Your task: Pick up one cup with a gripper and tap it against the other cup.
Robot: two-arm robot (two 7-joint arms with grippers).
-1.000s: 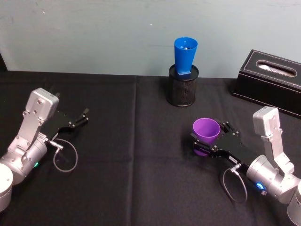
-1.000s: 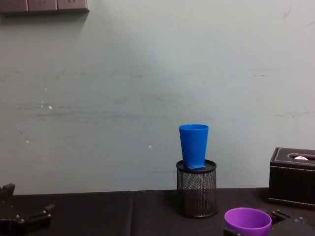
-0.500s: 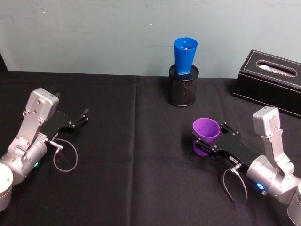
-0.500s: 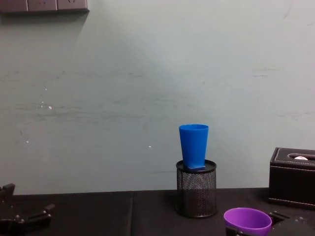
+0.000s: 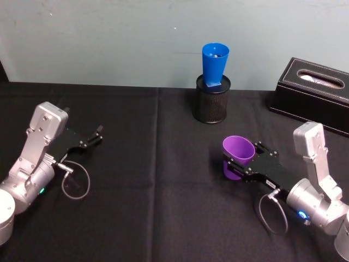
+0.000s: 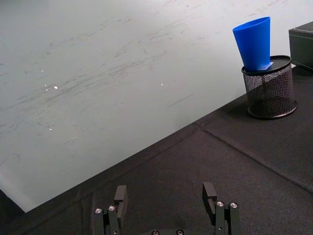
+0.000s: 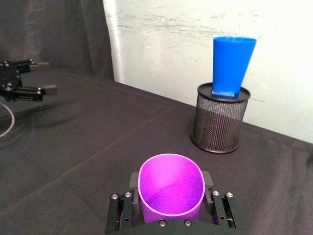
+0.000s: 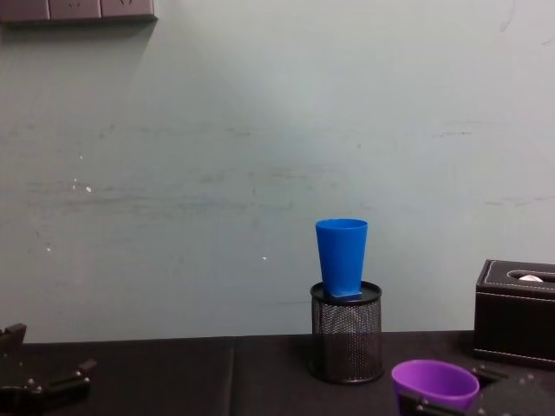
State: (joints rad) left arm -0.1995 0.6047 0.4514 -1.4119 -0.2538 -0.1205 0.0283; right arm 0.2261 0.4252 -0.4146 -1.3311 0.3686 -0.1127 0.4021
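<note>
With the right tool point(image 5: 241, 161) clamped on the purple cup point(image 5: 238, 149) low at the tabletop's point(image 5: 158, 180) right and the left tool point(image 5: 92, 137) idle, open and empty, a hard tap could topple the blue cup point(image 5: 215, 64) perched on the mesh holder point(image 5: 210, 103).

- Nothing legible: no word, brand or number can be read on any surface.
- A small white label point(image 5: 269, 185) sits on the black right gripper point(image 5: 240, 158) (the one clasping the purple cup point(image 5: 238, 148)); its print is too small to read.
</note>
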